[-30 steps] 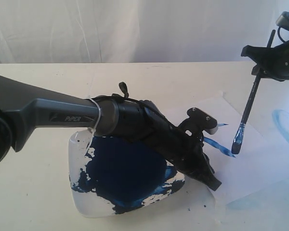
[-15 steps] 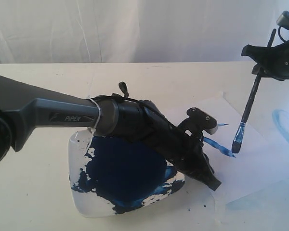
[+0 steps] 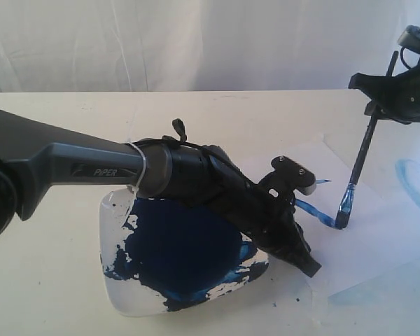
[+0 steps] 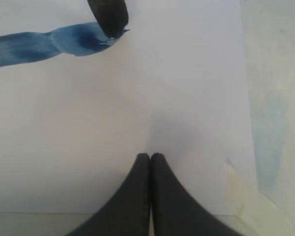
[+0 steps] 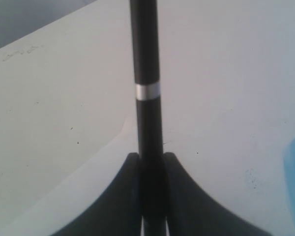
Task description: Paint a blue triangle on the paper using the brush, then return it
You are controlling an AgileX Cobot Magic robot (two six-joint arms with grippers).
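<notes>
Over on the right of the table (image 3: 49,294), the right gripper (image 3: 397,89) has dipped since a moment ago, and the brush (image 3: 360,157) has come down with it. Its jaws are clamped tight on the black handle, a silver band (image 5: 147,91) showing just beyond the fingers in the wrist view. A second back the blue-stained bristles (image 3: 344,210) hung clear above the sheet. Now the tip sits right at the end of the blue stroke (image 3: 313,210) on the paper (image 3: 378,234), and the left wrist view confirms it: dark tip (image 4: 108,14) planted on the wet end of the stroke (image 4: 39,44). The handle leans, top toward the far right, tip toward the middle.

No change from the left arm. The left gripper (image 3: 309,268) is where it was, fingers pressed together with nothing between them, tips down at the near edge of the paper, just beside the white plate (image 3: 136,306) smeared with dark blue paint. A pale blue smear (image 3: 414,178) lies at the far right edge, well apart from the brush
</notes>
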